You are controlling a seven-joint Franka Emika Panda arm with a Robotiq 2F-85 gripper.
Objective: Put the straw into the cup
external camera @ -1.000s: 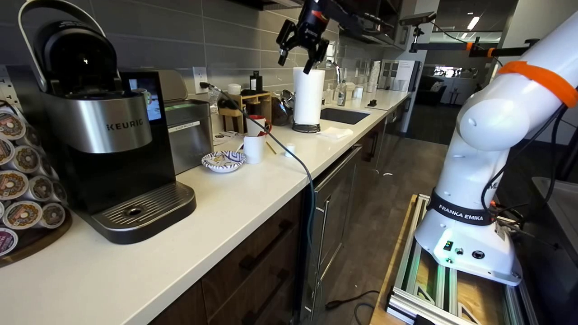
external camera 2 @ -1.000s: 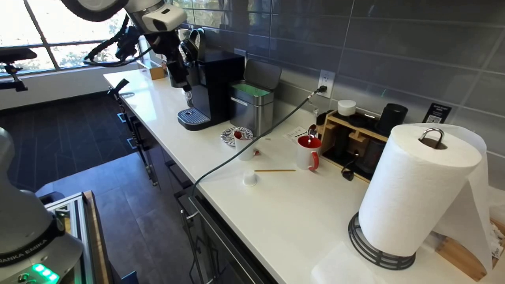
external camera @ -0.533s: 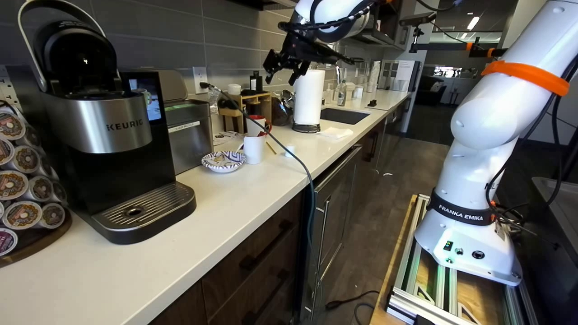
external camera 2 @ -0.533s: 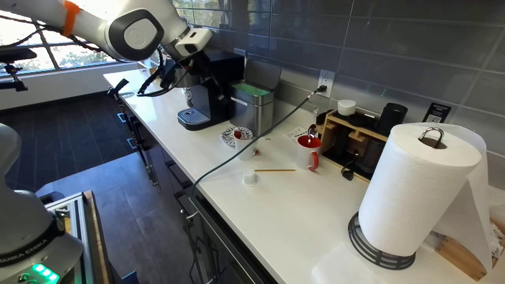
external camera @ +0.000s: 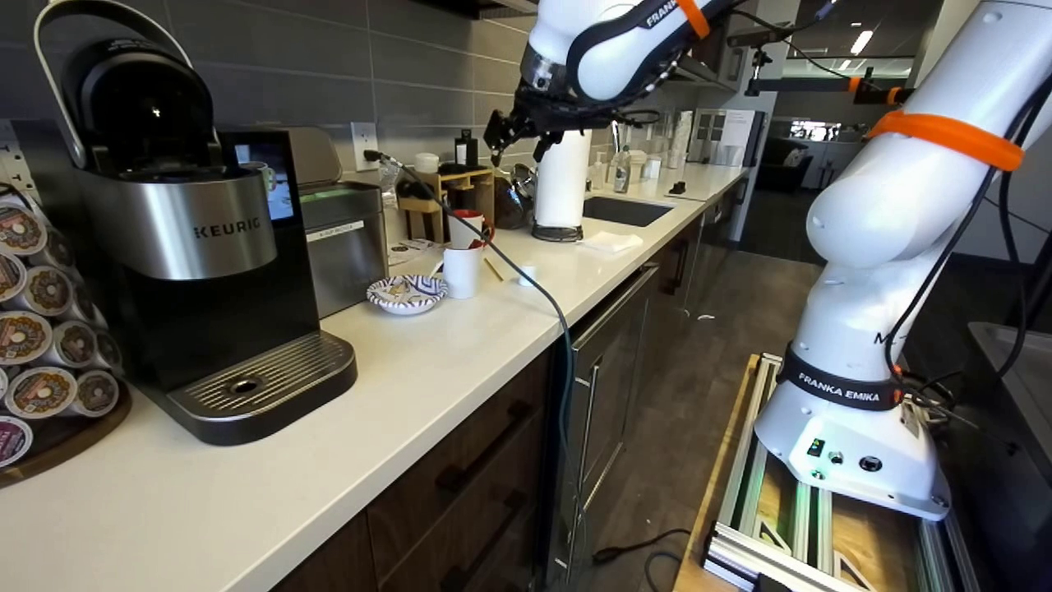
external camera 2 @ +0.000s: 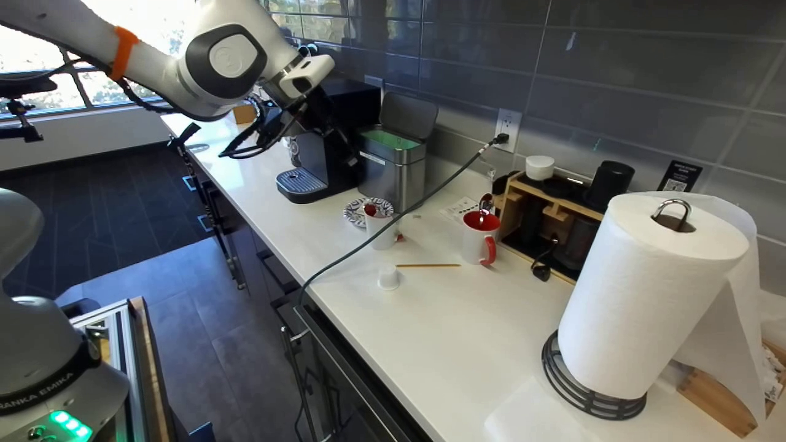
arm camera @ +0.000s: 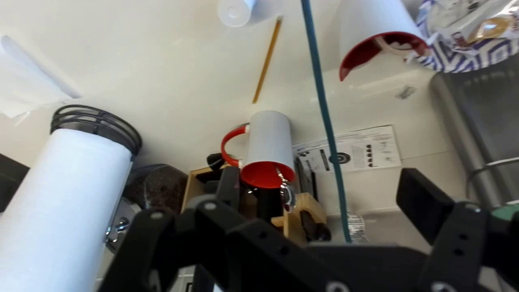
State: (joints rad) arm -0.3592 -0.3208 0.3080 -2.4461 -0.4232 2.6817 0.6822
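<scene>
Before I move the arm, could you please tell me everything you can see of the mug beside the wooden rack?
The mug is white outside and red inside, with a curved red handle turned toward the paper towels; it looks ceramic. It stands upright on the counter beside the rack; whether it touches the rack, I cannot tell. A shiny, metal-looking spoon leans in it, bowl end up. The gripper hangs clear of it.

In the wrist view the gripper point(arm camera: 324, 192) hides part of the wooden rack point(arm camera: 310, 206) from me, and past its fingers a spoon point(arm camera: 288, 195) runs out of sight inside the red-handled mug point(arm camera: 269, 136); the edges crop the white mug point(arm camera: 377, 18) and patterned bowl point(arm camera: 490, 60) beyond. In an exterior view I can hardly tell its fingers from the black coffee machine point(external camera 2: 365, 107).
</scene>
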